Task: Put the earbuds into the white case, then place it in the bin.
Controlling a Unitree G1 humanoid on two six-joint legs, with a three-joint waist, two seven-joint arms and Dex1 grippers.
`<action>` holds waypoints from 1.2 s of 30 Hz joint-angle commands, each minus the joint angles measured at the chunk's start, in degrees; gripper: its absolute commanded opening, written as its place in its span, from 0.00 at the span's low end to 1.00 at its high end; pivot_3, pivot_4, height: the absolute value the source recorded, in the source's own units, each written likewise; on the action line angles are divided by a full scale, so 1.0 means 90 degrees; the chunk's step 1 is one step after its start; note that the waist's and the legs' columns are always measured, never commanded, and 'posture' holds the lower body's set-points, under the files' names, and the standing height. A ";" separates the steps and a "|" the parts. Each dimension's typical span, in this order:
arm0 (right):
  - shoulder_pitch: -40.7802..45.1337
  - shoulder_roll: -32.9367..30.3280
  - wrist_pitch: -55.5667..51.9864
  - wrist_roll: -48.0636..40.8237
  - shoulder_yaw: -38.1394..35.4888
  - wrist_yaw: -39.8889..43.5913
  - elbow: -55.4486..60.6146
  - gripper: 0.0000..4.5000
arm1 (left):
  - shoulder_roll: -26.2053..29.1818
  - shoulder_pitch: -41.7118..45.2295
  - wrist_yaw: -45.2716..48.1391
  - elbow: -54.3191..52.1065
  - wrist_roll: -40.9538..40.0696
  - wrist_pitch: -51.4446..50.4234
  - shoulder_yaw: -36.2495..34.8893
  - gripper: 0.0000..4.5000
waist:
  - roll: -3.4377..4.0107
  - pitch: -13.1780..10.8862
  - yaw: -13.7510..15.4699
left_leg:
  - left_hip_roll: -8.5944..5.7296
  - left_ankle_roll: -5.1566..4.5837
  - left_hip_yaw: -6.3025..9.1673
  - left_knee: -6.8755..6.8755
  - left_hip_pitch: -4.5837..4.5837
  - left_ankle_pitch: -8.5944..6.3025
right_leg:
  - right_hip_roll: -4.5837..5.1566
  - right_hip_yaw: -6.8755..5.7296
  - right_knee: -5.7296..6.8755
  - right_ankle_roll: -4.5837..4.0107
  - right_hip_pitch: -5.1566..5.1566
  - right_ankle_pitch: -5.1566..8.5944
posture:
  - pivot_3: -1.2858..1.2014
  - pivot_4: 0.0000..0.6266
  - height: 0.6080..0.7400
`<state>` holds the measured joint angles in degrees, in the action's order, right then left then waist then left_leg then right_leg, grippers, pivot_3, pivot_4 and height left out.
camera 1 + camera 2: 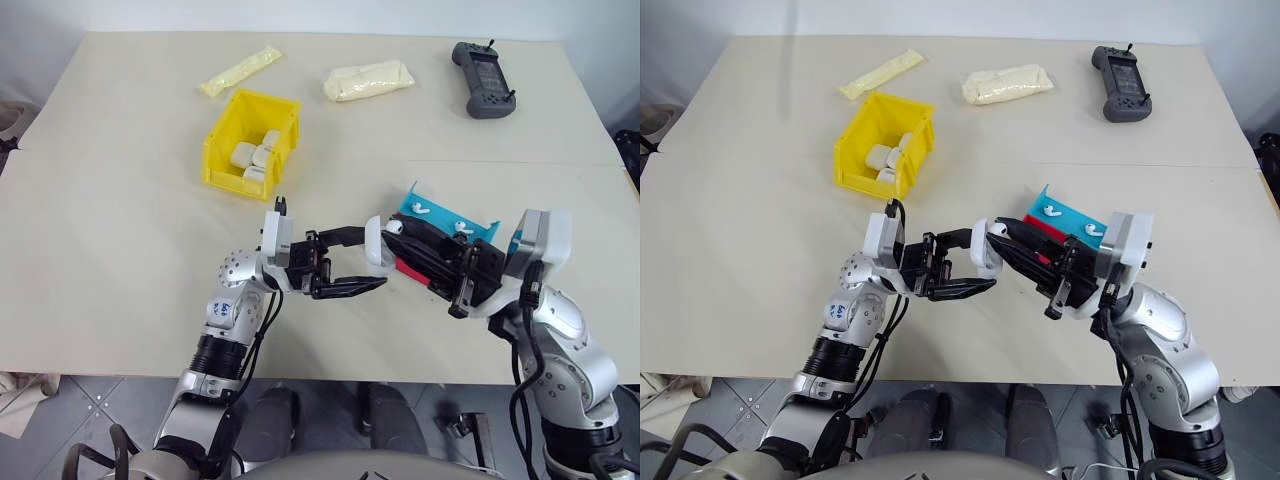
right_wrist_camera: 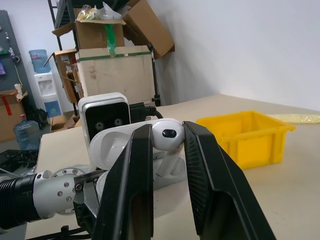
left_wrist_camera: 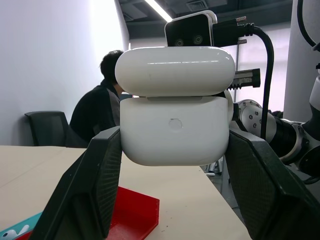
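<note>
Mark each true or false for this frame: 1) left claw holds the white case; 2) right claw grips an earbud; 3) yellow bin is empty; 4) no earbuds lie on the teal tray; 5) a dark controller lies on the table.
1) The left claw holds the case: true.
2) The right claw grips an earbud: true.
3) The bin is empty: false, white cases lie inside.
4) No earbuds on the tray: false, two lie there.
5) A controller lies on the table: true.

Bright even overhead light, soft shadows (ceiling strip glares); near pincers blurred.
</note>
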<state>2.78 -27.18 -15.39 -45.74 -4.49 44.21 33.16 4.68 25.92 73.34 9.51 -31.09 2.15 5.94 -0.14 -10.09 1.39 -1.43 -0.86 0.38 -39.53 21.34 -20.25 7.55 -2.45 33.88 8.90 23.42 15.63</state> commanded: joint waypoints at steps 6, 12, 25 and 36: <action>-0.0020 -0.0192 -0.0168 -0.0113 -0.0067 0.0134 0.0132 0.11 | -0.0043 0.0185 -0.0202 -0.0226 -0.0203 0.0238 -0.0307 0.61 | 0.0000 0.0000 0.0000 | 0.0000 0.0000 0.0000 0.0000 0.0000 0.0000 | 0.0000 0.0000 0.0000 0.0000 0.0000 0.0000 | 0.52 0.24 1.00; 0.0027 -0.0328 -0.0200 -0.0166 -0.0144 0.0204 0.0118 0.11 | -0.0021 0.0135 -0.0214 -0.0276 -0.0206 0.0244 -0.0308 0.61 | 0.0000 0.0000 0.0001 | 0.0001 0.0000 0.0000 0.0000 0.0000 0.0000 | 0.0000 0.0000 0.0000 0.0000 0.0000 0.0000 | 0.52 0.24 1.00; 0.0061 -0.0351 -0.0130 -0.0204 -0.0224 0.0209 0.0072 0.11 | -0.0004 0.0144 -0.0202 -0.0269 -0.0202 0.0252 -0.0296 0.61 | 0.0000 0.0000 0.0001 | 0.0001 0.0000 0.0000 0.0000 0.0000 0.0000 | 0.0000 0.0000 0.0000 0.0000 0.0000 0.0000 | 0.52 0.24 1.00; 0.0467 -0.0037 0.0146 0.0060 -0.0022 0.0192 -0.0261 0.11 | 0.0027 0.0120 -0.0125 -0.0317 -0.0227 0.0159 -0.0212 0.61 | 0.0000 0.0000 -0.0002 | 0.0000 0.0000 0.0000 0.0000 0.0000 0.0000 | -0.0001 0.0000 0.0000 0.0000 0.0000 0.0000 | 0.52 0.24 1.00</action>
<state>6.53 -28.08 -14.97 -45.40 -4.70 45.60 30.79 5.08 26.01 72.63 9.35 -31.27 2.94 5.36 -0.14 -10.09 1.37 -1.43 -0.85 0.38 -39.54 21.34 -20.25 7.54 -2.46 33.88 8.90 23.42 15.63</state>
